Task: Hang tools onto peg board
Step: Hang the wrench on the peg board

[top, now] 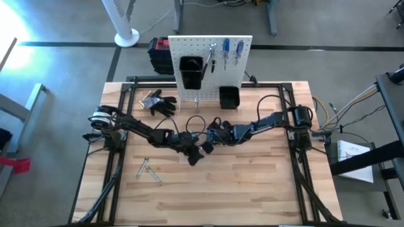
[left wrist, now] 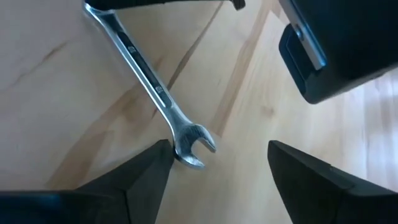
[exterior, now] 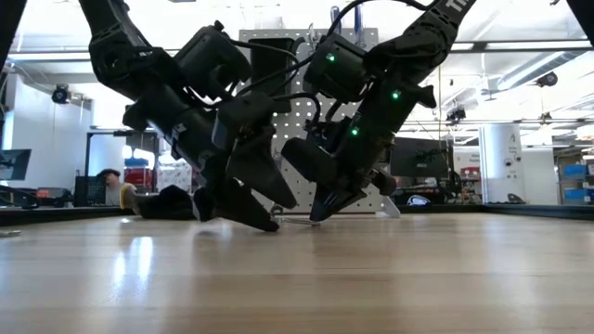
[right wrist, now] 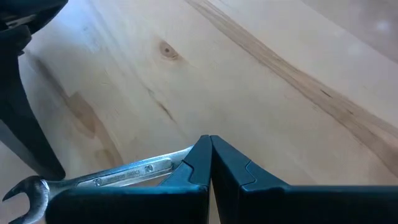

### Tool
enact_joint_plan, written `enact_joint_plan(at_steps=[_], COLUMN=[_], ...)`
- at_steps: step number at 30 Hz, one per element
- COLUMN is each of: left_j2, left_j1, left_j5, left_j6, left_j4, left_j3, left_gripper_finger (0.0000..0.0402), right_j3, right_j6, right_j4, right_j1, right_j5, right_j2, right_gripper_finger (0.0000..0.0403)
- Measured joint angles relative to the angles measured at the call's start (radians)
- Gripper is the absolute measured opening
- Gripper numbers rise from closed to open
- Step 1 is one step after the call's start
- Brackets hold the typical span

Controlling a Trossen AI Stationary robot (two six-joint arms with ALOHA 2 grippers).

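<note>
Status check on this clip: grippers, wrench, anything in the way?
Right gripper low at table centre, jaws shut on the wrench. Left gripper open around its open-ended head. Peg board behind already holds screwdrivers. Nothing visibly in the way.

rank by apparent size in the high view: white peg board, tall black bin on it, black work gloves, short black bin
1. white peg board
2. tall black bin
3. black work gloves
4. short black bin

A lab: robot workbench [top: 252, 183], monitors [exterior: 14, 163], shelving [exterior: 571, 181] behind.
</note>
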Motion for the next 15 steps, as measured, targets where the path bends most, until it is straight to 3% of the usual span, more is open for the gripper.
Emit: enact_joint_plan(at_steps=[7,15], left_j2=[0.029,0.031], left_j1=[0.0,0.006], left_j5=[-0.092,-0.093], left_j6=[0.015,0.022], left_j4=[0.028,0.053], left_j3=[0.0,-0.002], left_gripper_finger=[0.0244,0.0179], right_j3=[-0.001,-0.001], right_j6=[-0.001,-0.004], right_j4=[0.002,0.008], right_j1=[0.001,0.0], right_j5=[-0.001,-0.006], right_j2=[0.0,0.0], right_gripper_finger=[0.0,0.0])
